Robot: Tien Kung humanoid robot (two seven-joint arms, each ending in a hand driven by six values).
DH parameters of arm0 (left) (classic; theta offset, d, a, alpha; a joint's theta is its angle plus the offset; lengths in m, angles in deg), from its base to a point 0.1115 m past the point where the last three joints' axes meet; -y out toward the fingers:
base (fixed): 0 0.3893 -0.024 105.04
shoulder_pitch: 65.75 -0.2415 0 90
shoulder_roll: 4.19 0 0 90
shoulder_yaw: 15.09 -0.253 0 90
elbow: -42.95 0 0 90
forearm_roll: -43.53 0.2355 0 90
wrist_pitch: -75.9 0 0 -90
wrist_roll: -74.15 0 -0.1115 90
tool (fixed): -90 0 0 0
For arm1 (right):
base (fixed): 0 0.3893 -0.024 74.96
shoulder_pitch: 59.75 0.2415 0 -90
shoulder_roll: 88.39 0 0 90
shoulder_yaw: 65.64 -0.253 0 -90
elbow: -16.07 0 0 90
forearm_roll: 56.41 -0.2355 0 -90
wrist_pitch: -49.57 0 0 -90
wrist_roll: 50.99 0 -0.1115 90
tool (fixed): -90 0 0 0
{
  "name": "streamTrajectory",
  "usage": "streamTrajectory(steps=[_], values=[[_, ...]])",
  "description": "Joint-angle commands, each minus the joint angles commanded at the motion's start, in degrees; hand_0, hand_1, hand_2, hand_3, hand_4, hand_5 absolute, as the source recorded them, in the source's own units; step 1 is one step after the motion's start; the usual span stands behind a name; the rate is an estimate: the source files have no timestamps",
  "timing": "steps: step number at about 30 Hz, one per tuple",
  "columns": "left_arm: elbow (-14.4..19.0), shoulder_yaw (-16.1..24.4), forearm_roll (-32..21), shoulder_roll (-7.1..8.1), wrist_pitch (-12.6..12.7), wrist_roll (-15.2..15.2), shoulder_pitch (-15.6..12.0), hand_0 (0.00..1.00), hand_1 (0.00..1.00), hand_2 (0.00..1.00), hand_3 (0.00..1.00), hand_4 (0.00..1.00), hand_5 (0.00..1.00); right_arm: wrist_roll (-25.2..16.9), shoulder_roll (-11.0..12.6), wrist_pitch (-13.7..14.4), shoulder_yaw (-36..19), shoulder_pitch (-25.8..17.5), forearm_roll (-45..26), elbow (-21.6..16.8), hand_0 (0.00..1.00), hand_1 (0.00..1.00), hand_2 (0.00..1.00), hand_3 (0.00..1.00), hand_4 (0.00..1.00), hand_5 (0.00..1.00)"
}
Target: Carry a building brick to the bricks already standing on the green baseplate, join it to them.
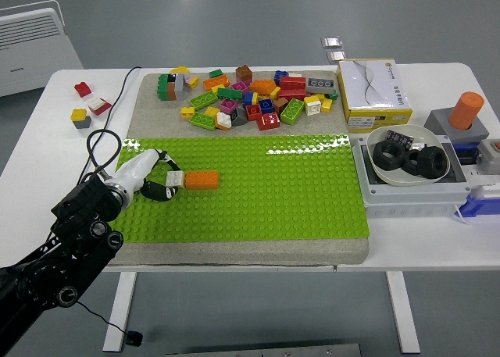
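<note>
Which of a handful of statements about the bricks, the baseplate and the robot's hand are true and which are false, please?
1. The left hand is at the white brick on the green baseplate. True.
2. The white brick sits directly left of the orange brick. True.
3. The orange brick stands at the baseplate's right end. False: it stands near the left end.
4. The pile of loose bricks lies on the grey mat beyond the baseplate. True.
5. The white bowl holds coloured bricks. False: it holds black ring-shaped parts.
6. The right hand reaches over the baseplate. False: it is not in view.
</note>
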Motion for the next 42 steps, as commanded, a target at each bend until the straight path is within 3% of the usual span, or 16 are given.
streamTrajectory(steps=[23, 28, 29, 34, 35, 37, 42], values=[[-0.2, -0.2, 0.0, -0.12, 0.1, 0.2, -0.3, 0.972, 0.969, 0.970, 0.688, 0.527, 0.002, 0.1, -0.1, 0.1, 0.4, -0.2, -0.3, 0.0, 0.515, 0.722, 0.794, 0.785, 0.811, 0.862], [1.0, 0.1, 0.2, 0.24, -1.0, -0.3, -0.5, 0.972, 0.969, 0.970, 0.688, 0.527, 0.002, 0.1, 0.0, 0.1, 0.5, -0.2, -0.4, 0.0, 0.515, 0.722, 0.794, 0.785, 0.811, 0.862], [1.5, 0.2, 0.3, 0.38, -1.3, -0.5, -0.6, 0.973, 0.972, 0.976, 0.720, 0.568, 0.002, 0.1, 0.0, 0.1, 0.5, -0.2, -0.5, 0.0, 0.515, 0.722, 0.794, 0.786, 0.813, 0.861], [3.7, 0.6, 0.4, 1.01, -3.1, -1.7, -0.8, 0.973, 0.972, 0.976, 0.720, 0.568, 0.002, 0.1, 0.2, 0.2, 0.5, -0.2, -0.6, 0.0, 0.515, 0.722, 0.794, 0.786, 0.813, 0.861], [3.9, 0.5, 0.3, 1.08, -3.6, -2.0, -0.9, 0.971, 0.973, 0.983, 0.739, 0.617, 0.002, 0.1, 0.2, 0.2, 0.4, -0.2, -0.5, 0.0, 0.515, 0.722, 0.794, 0.785, 0.812, 0.856], [4.2, 0.5, 0.2, 1.14, -4.2, -2.5, -1.0, 0.971, 0.973, 0.983, 0.739, 0.617, 0.002, 0.1, 0.2, 0.2, 0.3, -0.2, -0.5, 0.0, 0.515, 0.722, 0.794, 0.785, 0.812, 0.856], [5.3, 1.1, 0.7, 1.10, -4.6, -3.0, -1.5, 0.974, 0.974, 0.991, 0.738, 0.621, 0.002, 0.0, 0.2, 0.2, 0.2, -0.2, -0.3, 0.0, 0.515, 0.722, 0.794, 0.785, 0.813, 0.855]])
